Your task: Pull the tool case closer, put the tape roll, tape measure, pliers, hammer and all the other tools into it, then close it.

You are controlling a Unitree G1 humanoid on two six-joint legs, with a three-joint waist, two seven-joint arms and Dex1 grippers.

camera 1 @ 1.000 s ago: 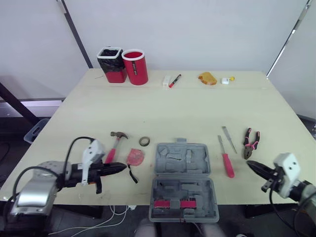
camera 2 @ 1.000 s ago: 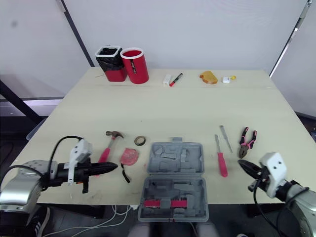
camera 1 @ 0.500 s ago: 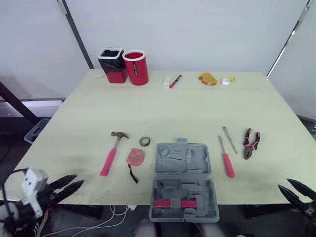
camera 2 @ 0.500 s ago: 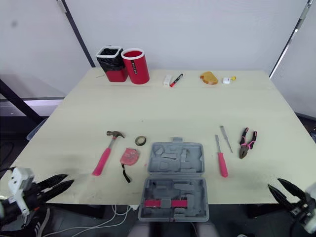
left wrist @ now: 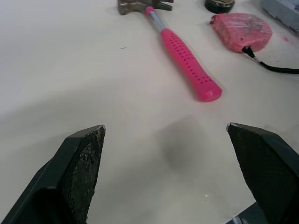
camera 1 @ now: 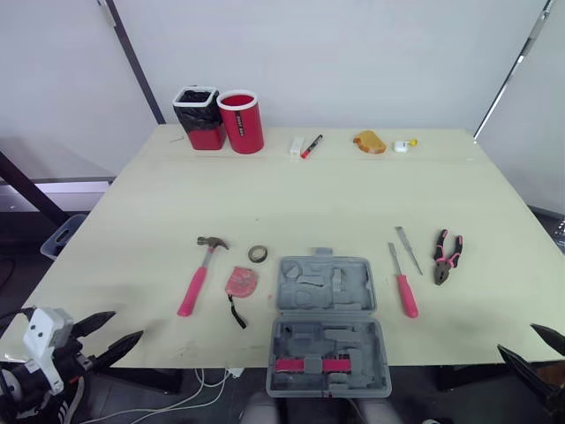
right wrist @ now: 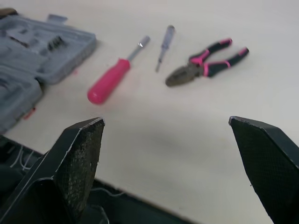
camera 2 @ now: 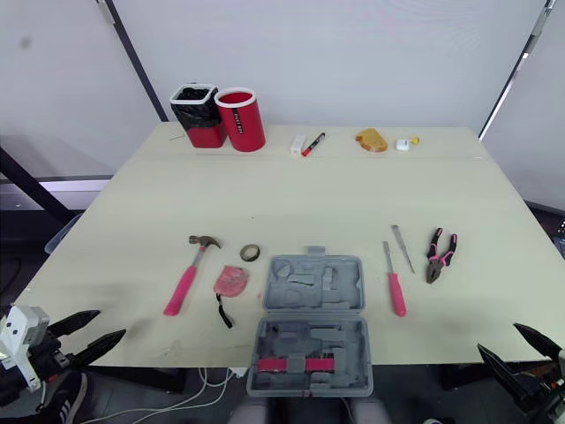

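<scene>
We find left jaws and right jaws wide open, empty, low off the near desk [camera 1: 353, 194] edge. Case [camera 1: 328, 327] lies open, centred, overhanging that edge. We advise taking the hammer [camera 1: 200, 269] mid-handle and the pliers [camera 1: 446, 256] crosswise. Desk pale, matte; red cup [camera 1: 241, 121] far back; white wall [camera 1: 353, 62].

Pale beige table [camera 1: 353, 194] across centre; matt top, even light, soft shadows. White wall [camera 1: 353, 62] behind. Dark slanted pole [camera 1: 132, 57] at far left corner, second slanted pole [camera 1: 512, 66] at far right. Dark floor [camera 1: 13, 238] left of table, pale blue crate [camera 1: 62, 237] on it. White cables [camera 1: 205, 382] below near edge.
</scene>
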